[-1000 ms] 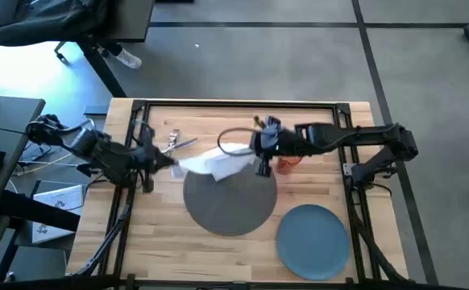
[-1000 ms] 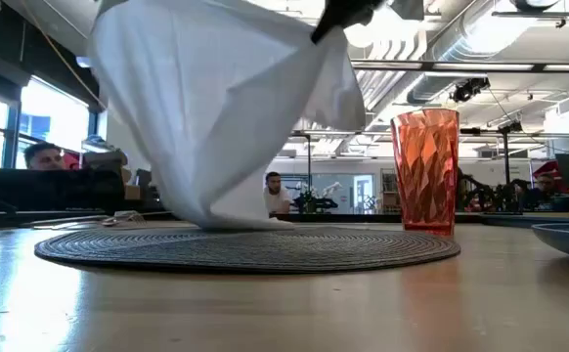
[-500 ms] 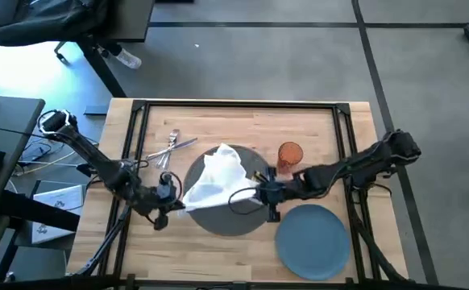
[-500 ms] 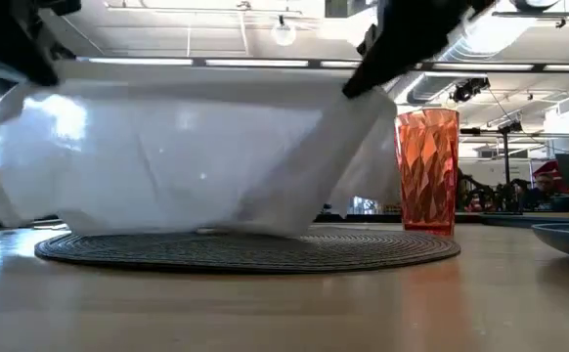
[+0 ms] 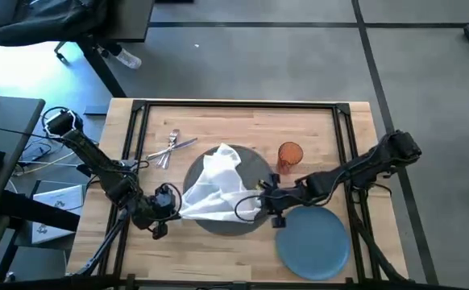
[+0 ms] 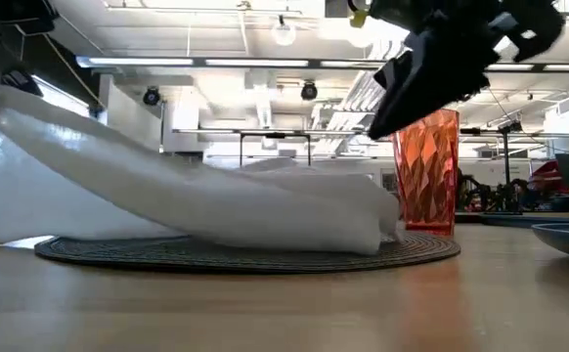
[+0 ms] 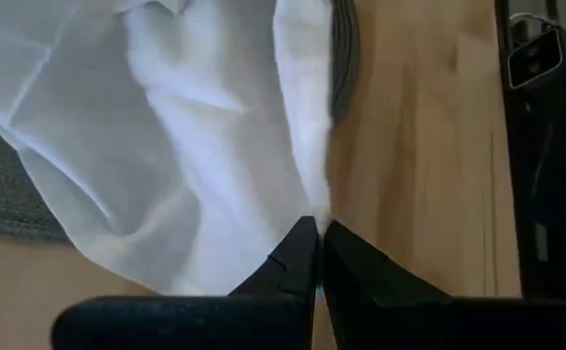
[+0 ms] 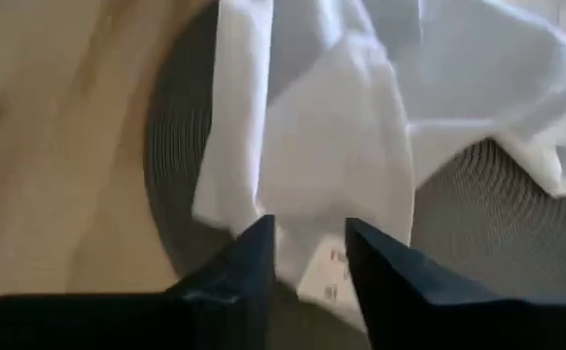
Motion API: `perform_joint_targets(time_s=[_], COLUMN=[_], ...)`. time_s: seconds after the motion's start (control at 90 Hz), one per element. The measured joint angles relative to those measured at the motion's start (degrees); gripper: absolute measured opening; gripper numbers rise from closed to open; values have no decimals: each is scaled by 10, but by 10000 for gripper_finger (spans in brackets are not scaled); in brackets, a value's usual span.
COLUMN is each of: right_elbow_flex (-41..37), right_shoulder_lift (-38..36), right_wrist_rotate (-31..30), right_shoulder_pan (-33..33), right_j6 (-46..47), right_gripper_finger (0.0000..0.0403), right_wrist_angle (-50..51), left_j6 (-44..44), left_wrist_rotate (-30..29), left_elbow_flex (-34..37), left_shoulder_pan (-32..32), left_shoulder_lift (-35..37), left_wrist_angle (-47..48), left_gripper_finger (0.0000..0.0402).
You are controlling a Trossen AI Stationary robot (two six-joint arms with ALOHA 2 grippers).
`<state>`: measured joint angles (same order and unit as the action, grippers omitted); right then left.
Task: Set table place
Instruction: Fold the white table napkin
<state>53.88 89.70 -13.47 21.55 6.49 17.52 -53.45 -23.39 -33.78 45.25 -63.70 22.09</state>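
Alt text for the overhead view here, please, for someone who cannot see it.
A white cloth lies crumpled across a round grey placemat on a wooden table, with the left gripper and right gripper at its near corners. Cutlery, an orange cup and a blue plate sit around it.

Colours as I see them. Placemat (image 5: 255, 169): dark grey, ringed woven ribs. Napkin (image 5: 214, 187): plain white cloth, creased, across the mat. Tumbler (image 6: 425, 168): translucent orange-red, faceted diamond pattern, at the mat's 2 o'clock. Plate (image 5: 313, 239): smooth slate blue, at 4 o'clock. Table (image 5: 242, 125): pale wood planks, thin black frame. Cutlery (image 5: 170, 148): silver, at 10 o'clock. My fingers (image 7: 288, 267): matt black.
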Motion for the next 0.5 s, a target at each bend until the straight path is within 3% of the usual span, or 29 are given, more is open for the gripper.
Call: perform_joint_targets(time_s=[0.144,0.3,0.5], right_elbow_flex=[-21,-62,-129], right_shoulder_lift=[0,0,0], right_wrist_rotate=[-1,-52,-30], right_shoulder_pan=[4,-2,-15], right_j6=[-3,-9,-25], right_gripper_finger=[162,163,161], right_wrist_angle=[16,-35,-123], left_j6=[-4,-4,-5], left_wrist_rotate=[-12,-14,-15], left_elbow_flex=[0,0,0], left_shoulder_pan=[0,0,0], left_shoulder_lift=[0,0,0], left_wrist_angle=[-1,-2,-3], left_gripper_finger=[0,0,0])
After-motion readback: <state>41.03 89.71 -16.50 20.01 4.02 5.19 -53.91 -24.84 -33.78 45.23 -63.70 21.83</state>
